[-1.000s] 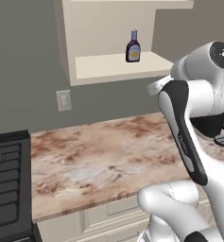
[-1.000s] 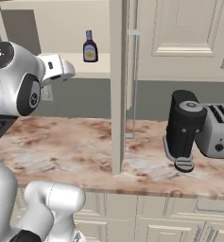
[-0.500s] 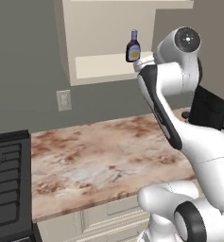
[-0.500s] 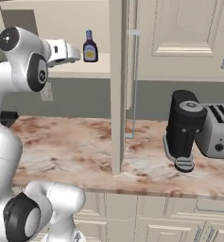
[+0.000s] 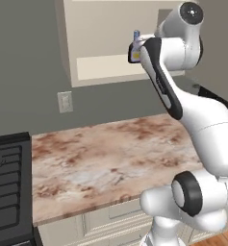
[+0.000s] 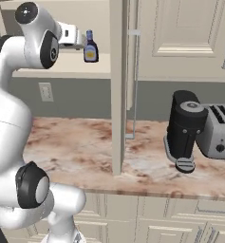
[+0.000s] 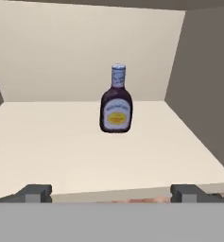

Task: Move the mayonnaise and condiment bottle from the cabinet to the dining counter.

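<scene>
The condiment bottle (image 7: 116,101), slim and dark brown with a blue-grey neck and a yellowish label, stands upright on the pale shelf of the open cabinet (image 7: 56,142). My gripper (image 7: 112,194) is open at the shelf's front edge. Its fingertips (image 7: 38,193) stand wide apart, short of the bottle and touching nothing. In the right base view the gripper (image 6: 79,40) hangs just left of the condiment bottle (image 6: 90,47) at shelf height. In the left base view my forearm covers only the right part of the condiment bottle (image 5: 136,36). The mayonnaise and the dining counter are out of view.
The open cabinet door (image 6: 117,85) stands edge-on with its bar handle (image 6: 135,85) right of the shelf. Below is a marbled counter with drawers (image 5: 101,158), with a black coffee machine (image 6: 185,130) and a toaster (image 6: 218,130). A stove (image 5: 7,187) is at the left.
My arm has risen a little and moved in toward the cabinet shelf, bringing the hand level with the bottle and facing it. The bottle has not moved.
</scene>
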Robot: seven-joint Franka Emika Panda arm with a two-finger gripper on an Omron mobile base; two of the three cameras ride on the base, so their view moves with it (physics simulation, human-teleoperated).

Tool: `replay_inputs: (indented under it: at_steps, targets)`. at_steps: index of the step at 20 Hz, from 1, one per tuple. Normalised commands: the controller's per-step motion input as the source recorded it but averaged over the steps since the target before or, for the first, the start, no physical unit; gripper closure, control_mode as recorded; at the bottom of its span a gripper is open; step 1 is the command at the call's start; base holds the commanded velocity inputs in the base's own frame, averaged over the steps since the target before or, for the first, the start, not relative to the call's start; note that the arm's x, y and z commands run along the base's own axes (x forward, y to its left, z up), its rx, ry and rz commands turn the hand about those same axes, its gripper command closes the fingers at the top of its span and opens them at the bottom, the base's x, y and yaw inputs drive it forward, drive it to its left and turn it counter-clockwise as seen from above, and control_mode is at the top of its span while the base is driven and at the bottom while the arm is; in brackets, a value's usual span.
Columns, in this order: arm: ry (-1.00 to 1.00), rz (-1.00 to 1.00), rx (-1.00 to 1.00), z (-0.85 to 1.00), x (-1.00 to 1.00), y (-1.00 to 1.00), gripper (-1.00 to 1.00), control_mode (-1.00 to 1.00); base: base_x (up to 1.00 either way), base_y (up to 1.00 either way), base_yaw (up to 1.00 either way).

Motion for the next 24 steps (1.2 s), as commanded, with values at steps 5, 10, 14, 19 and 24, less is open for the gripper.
replay_inputs:
  at_steps: [5, 10, 14, 19, 24]
  targets:
    - [0.00, 0.00, 0.00, -0.30, 0.75, 0.00, -1.00, -1.00, 0.00, 0.00, 0.00]
    - [-0.07, 0.00, 0.00, -0.24, 0.54, 0.00, -1.00, -1.00, 0.00, 0.00, 0.00]
    - [-0.14, 0.00, 0.00, -0.04, 0.41, 0.00, -1.00, -1.00, 0.00, 0.00, 0.00]
    - [-0.03, 0.00, 0.00, 0.00, 0.55, 0.00, -1.00, -1.00, 0.00, 0.00, 0.00]
    - [0.00, -0.01, 0.00, 0.00, 0.59, 0.00, -1.00, -1.00, 0.00, 0.00, 0.00]
